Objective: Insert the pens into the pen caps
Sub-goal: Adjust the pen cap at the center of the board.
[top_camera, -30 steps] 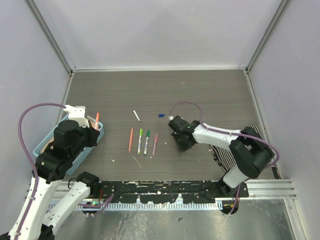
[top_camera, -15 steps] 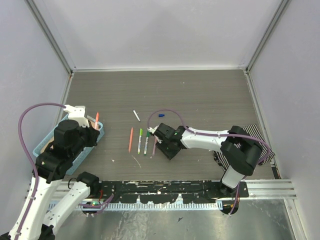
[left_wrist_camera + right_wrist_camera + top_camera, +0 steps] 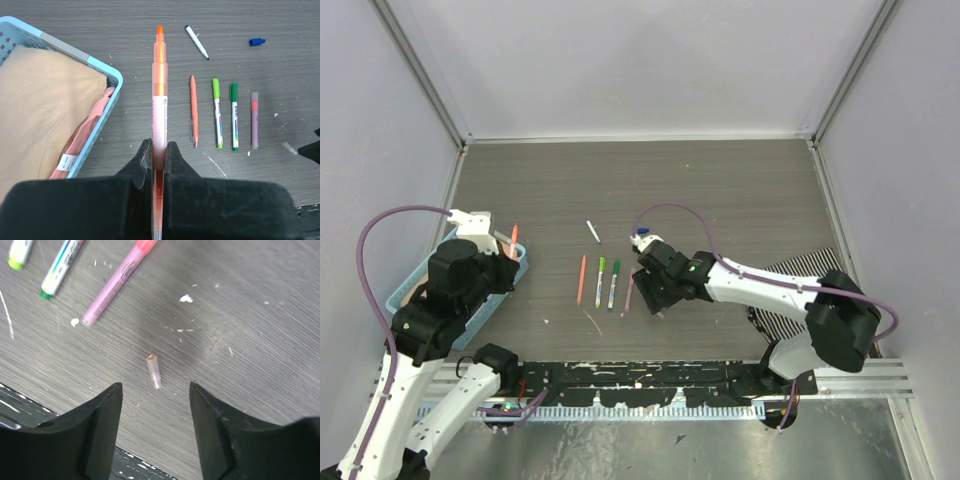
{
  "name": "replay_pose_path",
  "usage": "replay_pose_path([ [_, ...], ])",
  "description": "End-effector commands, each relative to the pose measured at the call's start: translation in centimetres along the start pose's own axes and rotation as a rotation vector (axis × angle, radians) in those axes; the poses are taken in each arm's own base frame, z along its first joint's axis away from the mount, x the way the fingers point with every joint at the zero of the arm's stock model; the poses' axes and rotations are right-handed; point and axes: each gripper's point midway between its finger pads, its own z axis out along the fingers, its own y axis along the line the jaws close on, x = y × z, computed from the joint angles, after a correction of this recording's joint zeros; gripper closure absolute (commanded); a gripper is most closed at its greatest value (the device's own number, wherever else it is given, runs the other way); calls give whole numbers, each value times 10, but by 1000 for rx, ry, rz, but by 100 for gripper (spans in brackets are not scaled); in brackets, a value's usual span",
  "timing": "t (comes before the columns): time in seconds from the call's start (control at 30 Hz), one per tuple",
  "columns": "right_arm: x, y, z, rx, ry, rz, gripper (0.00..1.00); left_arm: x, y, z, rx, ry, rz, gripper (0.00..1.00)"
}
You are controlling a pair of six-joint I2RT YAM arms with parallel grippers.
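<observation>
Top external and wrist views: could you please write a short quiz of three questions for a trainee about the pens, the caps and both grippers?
1. True or false: the left gripper is shut on an orange pen.
2. What lies just in front of the open right gripper? A: a red cap. B: a small clear cap. C: a green pen.
3. Which colour is the loose cap lying to the right of the white pen in the left wrist view?

Key: 1 true; 2 B; 3 blue.
</observation>
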Motion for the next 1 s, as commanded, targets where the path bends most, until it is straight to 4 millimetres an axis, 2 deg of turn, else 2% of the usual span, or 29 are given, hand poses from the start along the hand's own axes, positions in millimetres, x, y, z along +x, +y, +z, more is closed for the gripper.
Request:
replay_pose_path([
  [0.0, -45, -12, -33, 106, -219, 346, 35, -6, -2, 3, 9, -22, 3, 100],
  [0.03, -47, -11, -36, 107, -243, 434, 32, -6, -2, 3, 9, -22, 2, 100],
  [0.2, -45, 5, -35, 81, -307, 688, 29, -6, -3, 3, 15, -21, 3, 100],
  [0.43, -22, -1, -20, 321, -237, 961, 24, -6, -3, 2, 19, -26, 3, 100],
  [0.67, -7, 1, -1, 519, -145, 984, 19, -6, -3, 1, 19, -29, 2, 100],
  [0.97, 6, 0, 9, 520, -132, 1027, 21, -5, -3, 1, 17, -25, 3, 100],
])
